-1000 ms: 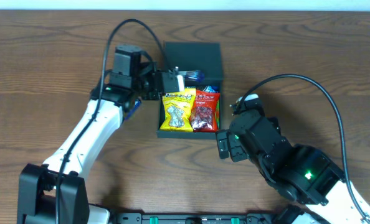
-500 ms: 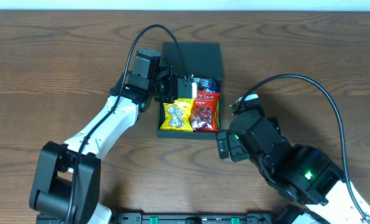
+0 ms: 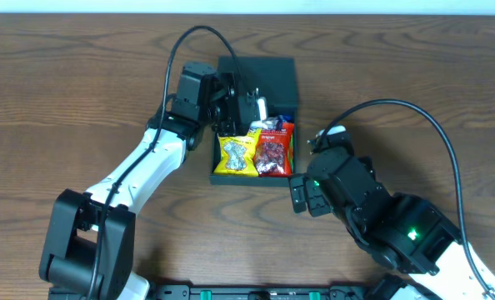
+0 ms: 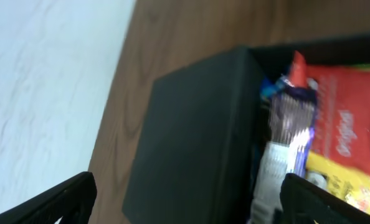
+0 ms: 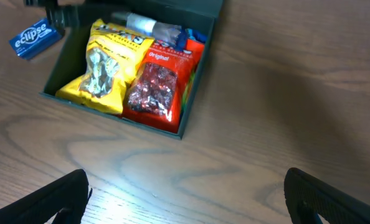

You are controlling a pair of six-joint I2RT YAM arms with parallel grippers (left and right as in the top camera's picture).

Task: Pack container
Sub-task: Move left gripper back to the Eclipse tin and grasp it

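Note:
The dark teal container stands open at mid table, its lid laid back. Inside lie a yellow packet, a red packet and, at the back, a silver-and-purple packet. My left gripper hovers open over the back of the box; in its wrist view the jaws span the lid, with the silver packet lying loose beside one finger. My right gripper waits open over bare wood in front of the container, holding nothing.
A blue Eclipse gum pack lies on the table left of the box, under my left arm. The table's far edge meets a white wall just behind the lid. My right arm fills the near right.
My left gripper went from shut to wide open and let the silver-and-purple packet drop into the back of the container. The right arm has not moved.

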